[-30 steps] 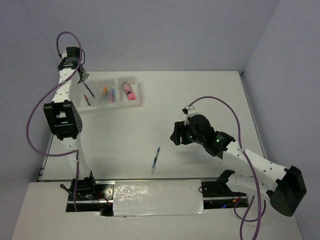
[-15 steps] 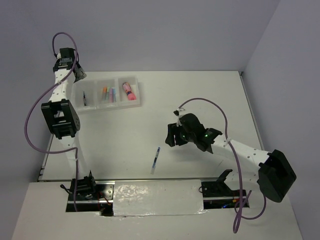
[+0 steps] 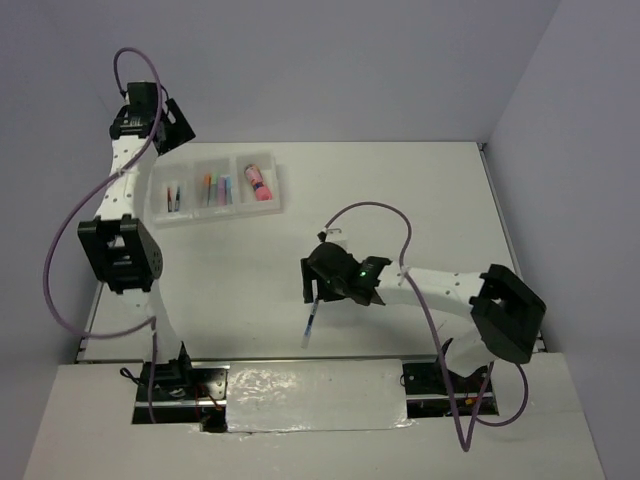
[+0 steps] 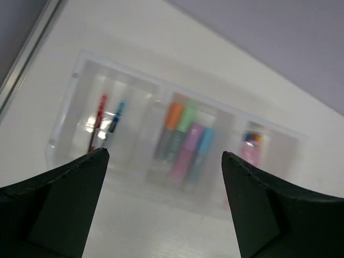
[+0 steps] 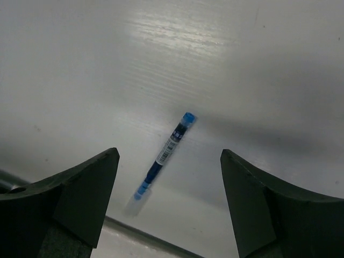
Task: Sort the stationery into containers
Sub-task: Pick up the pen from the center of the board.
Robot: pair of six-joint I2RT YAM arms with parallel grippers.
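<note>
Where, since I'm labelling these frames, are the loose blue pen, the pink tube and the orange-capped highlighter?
loose blue pen (image 5: 164, 155), right wrist view, mid-barrel.
pink tube (image 3: 258, 182), top external view, middle of body.
orange-capped highlighter (image 4: 168, 131), left wrist view, just below cap.

White table (image 3: 420, 200) meets pale grey walls (image 3: 350, 60), a crinkled silvery sheet (image 3: 315, 397) at its near edge

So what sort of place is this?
Likely a robotics lab cell: a white table enclosed by plain grey walls, two white robot arms bolted at its near edge, three joined translucent plastic bins.
</note>
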